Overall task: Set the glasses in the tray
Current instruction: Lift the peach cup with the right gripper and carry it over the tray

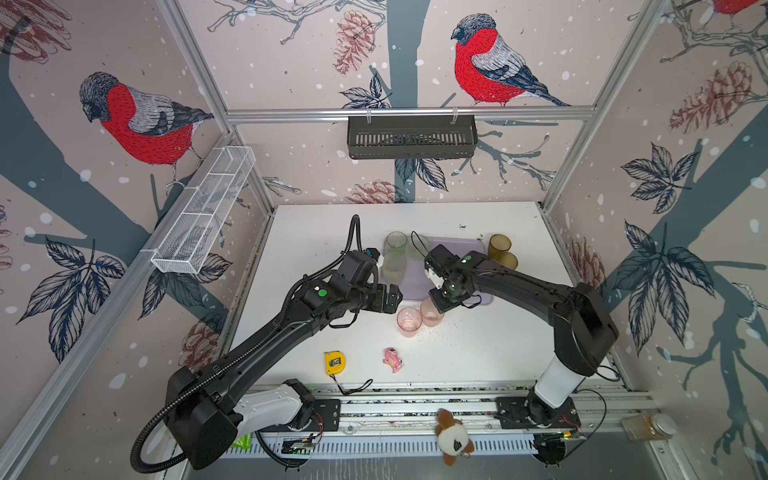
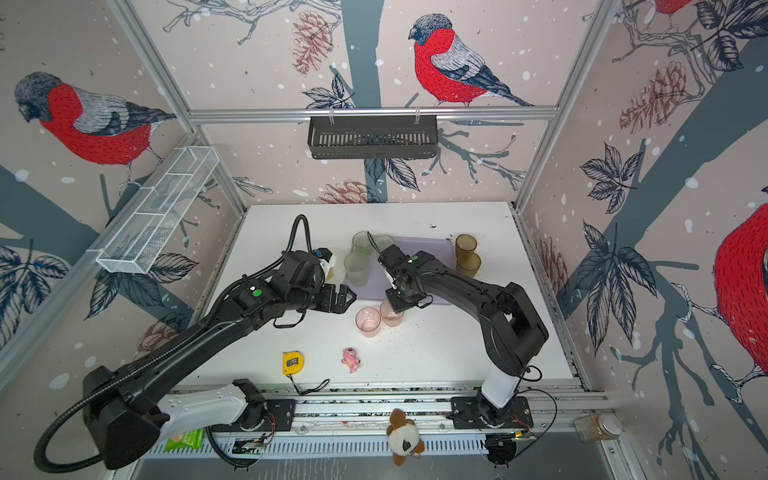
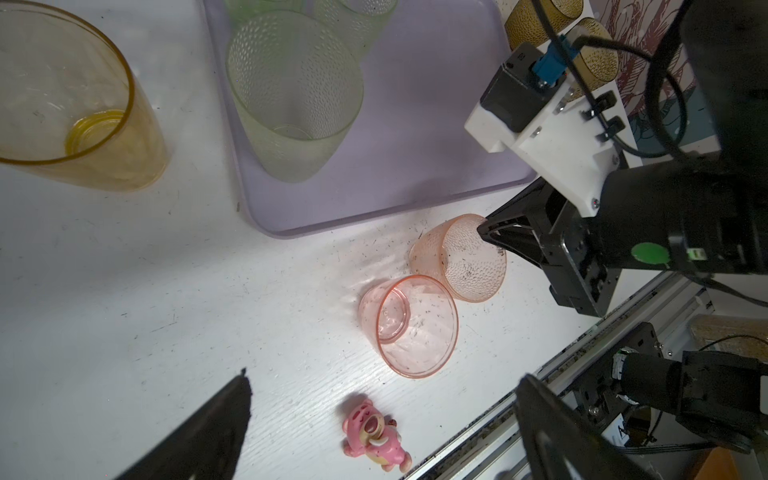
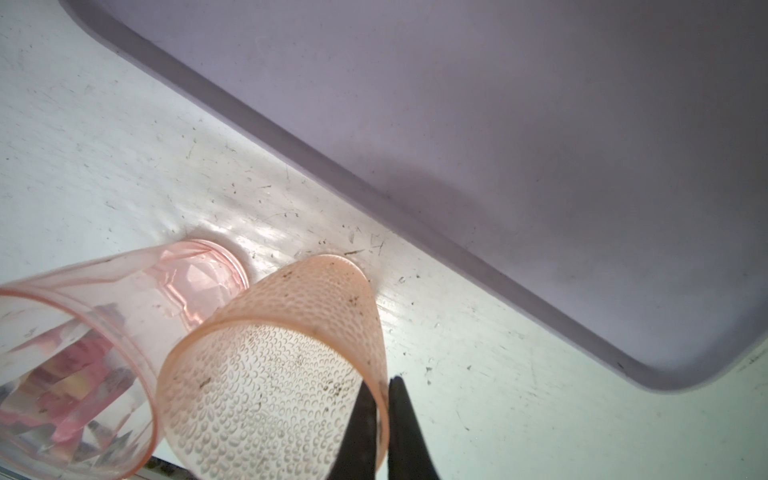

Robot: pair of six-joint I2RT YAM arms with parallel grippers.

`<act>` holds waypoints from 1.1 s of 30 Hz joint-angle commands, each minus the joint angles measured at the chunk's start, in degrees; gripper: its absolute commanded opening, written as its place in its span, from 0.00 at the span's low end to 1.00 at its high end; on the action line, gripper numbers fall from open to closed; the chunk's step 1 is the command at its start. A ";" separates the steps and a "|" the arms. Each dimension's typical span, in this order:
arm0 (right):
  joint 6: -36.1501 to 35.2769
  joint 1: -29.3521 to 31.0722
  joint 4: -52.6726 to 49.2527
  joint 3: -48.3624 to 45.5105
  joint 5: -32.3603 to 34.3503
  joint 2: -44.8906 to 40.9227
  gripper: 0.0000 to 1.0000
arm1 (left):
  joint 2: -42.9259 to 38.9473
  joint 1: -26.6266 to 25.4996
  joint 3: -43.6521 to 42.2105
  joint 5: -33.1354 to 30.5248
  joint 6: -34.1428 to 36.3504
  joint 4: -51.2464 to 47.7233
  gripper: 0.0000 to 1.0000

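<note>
On the near side of the tray (image 4: pixel 498 124), just off its rim, the right gripper (image 4: pixel 381 384) is pinched shut on the wall of the dimpled pink tumbler (image 4: pixel 270 374), one finger inside and one outside. A smooth pink tumbler (image 4: pixel 75 332) stands just beside it. Lift straight up before crossing the rim, lest the neighbour topple. The left gripper (image 1: pixel 395 296) hangs spread wide and empty by the tray's near left corner. Set down on bare tray floor, short of the frosted tumblers (image 1: pixel 394 266) farther in.

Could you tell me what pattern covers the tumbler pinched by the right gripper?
Droplet-like dimples all over the translucent peach-pink plastic tumbler, clearest in the right wrist view.
</note>
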 commanded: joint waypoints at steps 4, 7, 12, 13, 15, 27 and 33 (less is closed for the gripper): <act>-0.43 0.19 -1.33 0.58 0.77 -0.41 0.04 | -0.04 0.05 0.09 0.07 0.38 1.78 0.99; -0.36 0.19 -1.50 0.68 0.84 -0.68 0.03 | -0.06 0.05 0.19 0.07 0.36 1.86 0.99; -0.43 0.10 -2.17 1.01 1.09 -1.23 0.02 | -0.12 0.05 0.10 -0.02 0.46 1.86 0.99; -0.37 0.07 -2.28 1.17 1.10 -1.36 0.02 | -0.16 0.05 0.01 -0.02 0.48 1.91 0.99; -0.38 -0.06 -2.84 1.63 1.25 -1.40 0.02 | -0.33 0.05 -0.09 -0.10 0.48 1.96 0.99; -0.99 -1.10 -5.86 5.19 2.04 -1.51 0.01 | -0.70 0.07 -0.77 0.01 0.46 2.92 0.99; -2.61 -2.81 -8.09 7.92 2.91 -1.20 0.01 | -0.87 0.05 -0.95 -0.01 0.42 3.38 0.99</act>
